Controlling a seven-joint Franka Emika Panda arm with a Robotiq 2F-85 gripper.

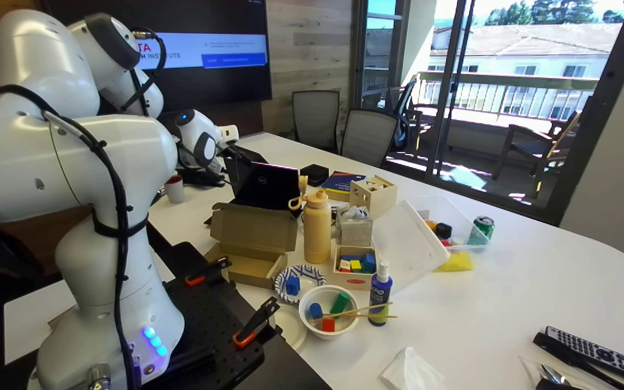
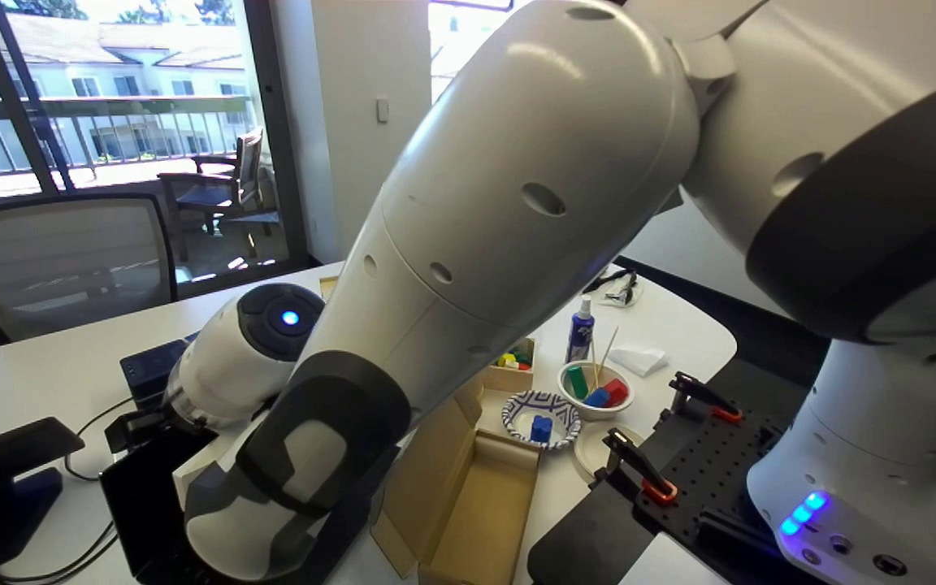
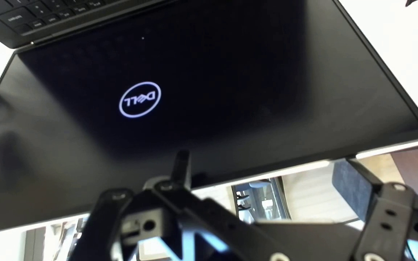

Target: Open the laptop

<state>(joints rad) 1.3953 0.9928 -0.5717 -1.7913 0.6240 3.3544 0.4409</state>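
Observation:
The laptop (image 1: 268, 184) stands open on the table, its dark screen raised with a Dell logo lit. In an exterior view its dark panel (image 2: 147, 496) is partly hidden behind the arm. In the wrist view the lit screen (image 3: 212, 79) fills most of the picture, and part of the keyboard (image 3: 35, 14) shows at the top left. My gripper (image 3: 269, 175) is open at the screen's upper edge. One finger overlaps the screen's front; the other is at the edge, partly hidden by it. I cannot tell whether either touches. The gripper (image 1: 242, 157) also shows in an exterior view.
An open brown cardboard box (image 1: 255, 233) stands in front of the laptop, with a yellow bottle (image 1: 317, 230) beside it. A red and white cup (image 1: 174, 189) is near the arm. A black box (image 1: 314, 174) and a book (image 1: 343, 183) lie beyond. A black device (image 2: 9, 479) stands near the laptop.

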